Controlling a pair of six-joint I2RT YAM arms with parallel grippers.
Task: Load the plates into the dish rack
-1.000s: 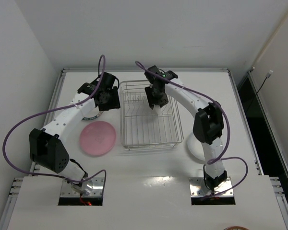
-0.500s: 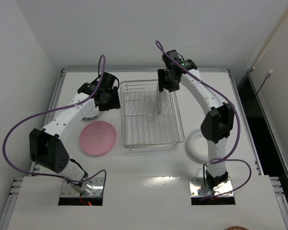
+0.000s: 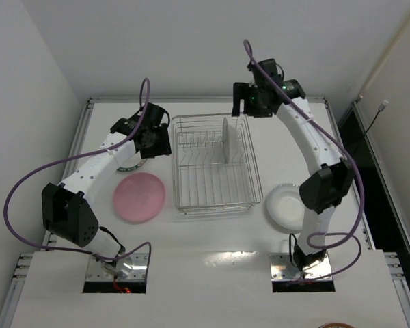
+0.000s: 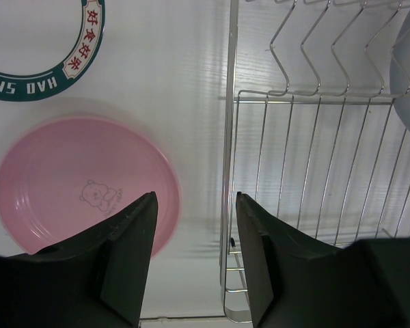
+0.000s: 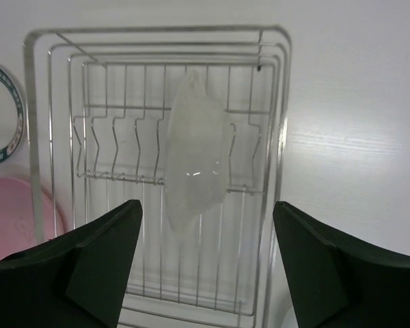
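Near the middle of the table [image 3: 212,236], a bit toward the far edge: the dish rack [image 3: 215,179], made of shiny wire. Inside it, up on its edge between the little wire posts at the far right end: one whitish plate [image 3: 226,140], not touched by anything. Flat on the table just beside the rack's left side, toward the near edge: the pink plate [image 3: 139,197] with a tiny bear drawn on it. Farther back on that side, mostly hidden under the left arm: the plate with the dark rim [image 4: 75,63] and red letters. Flat by the rack's near right corner, partly behind the right arm: another white plate [image 3: 281,205]. Up over the rack's left wall, between the pink plate and the wires: the left gripper [image 4: 195,205], fingers apart, nothing between them. High above the rack's far right corner: the right gripper [image 5: 206,212], fingers spread very wide, holding nothing, looking down at the standing plate.
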